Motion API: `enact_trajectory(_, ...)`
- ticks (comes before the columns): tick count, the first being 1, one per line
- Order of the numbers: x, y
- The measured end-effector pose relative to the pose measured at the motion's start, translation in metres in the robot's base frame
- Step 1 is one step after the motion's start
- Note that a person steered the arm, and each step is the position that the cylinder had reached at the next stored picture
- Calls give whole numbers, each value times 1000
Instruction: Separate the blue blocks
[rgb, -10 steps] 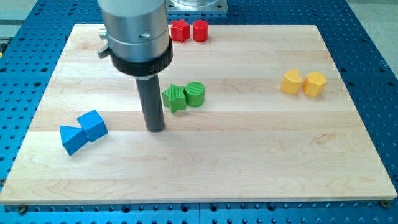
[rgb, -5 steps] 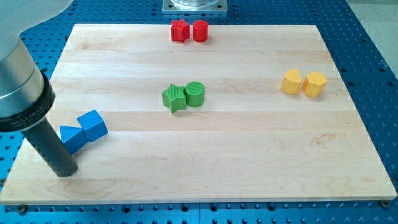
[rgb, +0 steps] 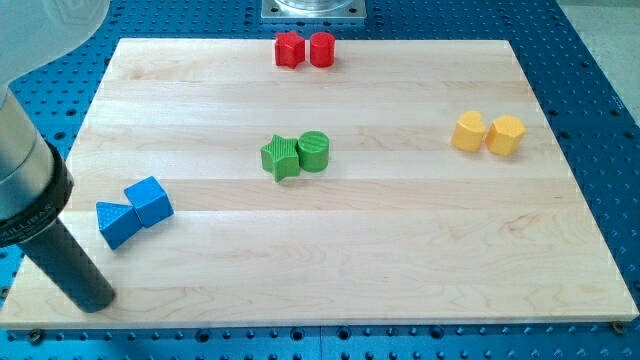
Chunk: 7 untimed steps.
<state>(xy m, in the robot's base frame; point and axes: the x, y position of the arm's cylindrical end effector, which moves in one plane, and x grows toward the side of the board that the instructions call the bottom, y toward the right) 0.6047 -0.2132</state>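
Two blue blocks touch each other at the view's left: a blue triangular block (rgb: 115, 223) and a blue cube (rgb: 150, 201) just up and right of it. My tip (rgb: 92, 301) rests on the wooden board near its bottom left corner, below and a little left of the blue triangular block, a short gap away from it. The rod rises up and left out of the view.
A green star block (rgb: 281, 157) and a green cylinder (rgb: 314, 151) touch near the middle. Two red blocks (rgb: 305, 49) sit at the top edge. Two yellow blocks (rgb: 487, 132) sit at the right. The board (rgb: 400, 240) lies on a blue perforated table.
My tip swept from beside the green star to the view's bottom left, past the blue blocks, and has now moved slightly further down and left. No block has moved.
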Motion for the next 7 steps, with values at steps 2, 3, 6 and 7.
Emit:
enact_trajectory(2, 9, 0)
enact_trajectory(3, 13, 3)
enact_trajectory(6, 14, -7)
enact_trajectory(7, 14, -5)
